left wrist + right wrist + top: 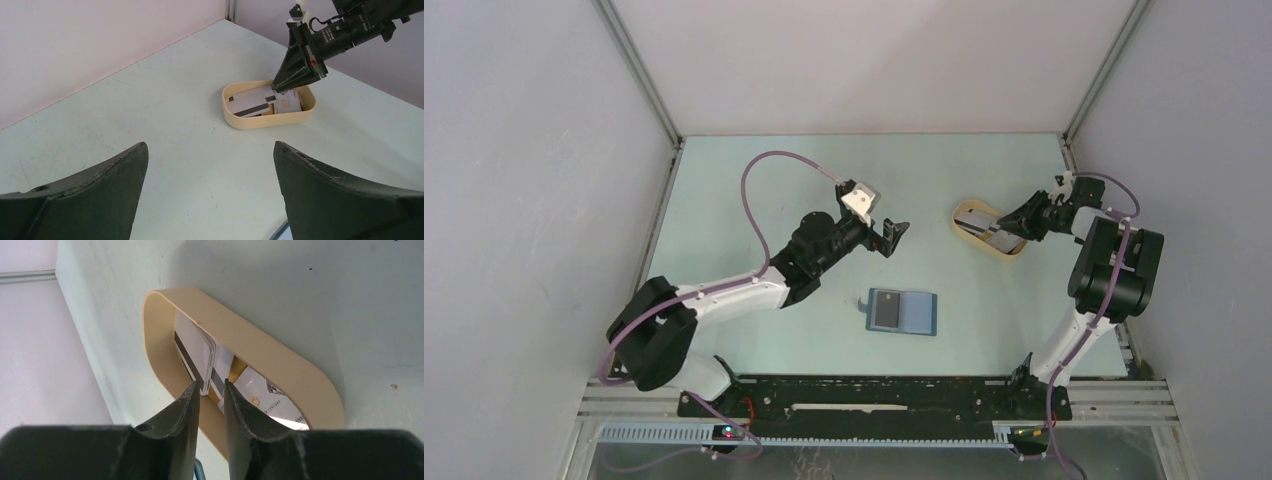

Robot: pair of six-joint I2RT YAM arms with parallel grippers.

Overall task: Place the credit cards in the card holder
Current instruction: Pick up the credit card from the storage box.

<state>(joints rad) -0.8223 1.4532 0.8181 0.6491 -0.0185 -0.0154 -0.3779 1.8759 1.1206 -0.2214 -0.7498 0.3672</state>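
Note:
The credit cards (976,217) lie in a beige oval tray (959,232) at the right of the table. My right gripper (996,230) reaches into the tray, its jaws drawn close on the ends of two cards (192,337), one with a dark stripe. Another white printed card (265,397) lies flat under them. From the left wrist view, the right gripper (274,90) touches the cards (250,102). The card holder (919,313) lies open and blue at the table's middle front, with a dark grey rectangle on its left half. My left gripper (894,240) hovers wide open behind it, holding nothing (210,145).
The tray's wall (260,120) rises around the cards and its rim (260,347) curves close to my right fingers. White enclosure walls stand on three sides, and the right arm's base is near the right wall.

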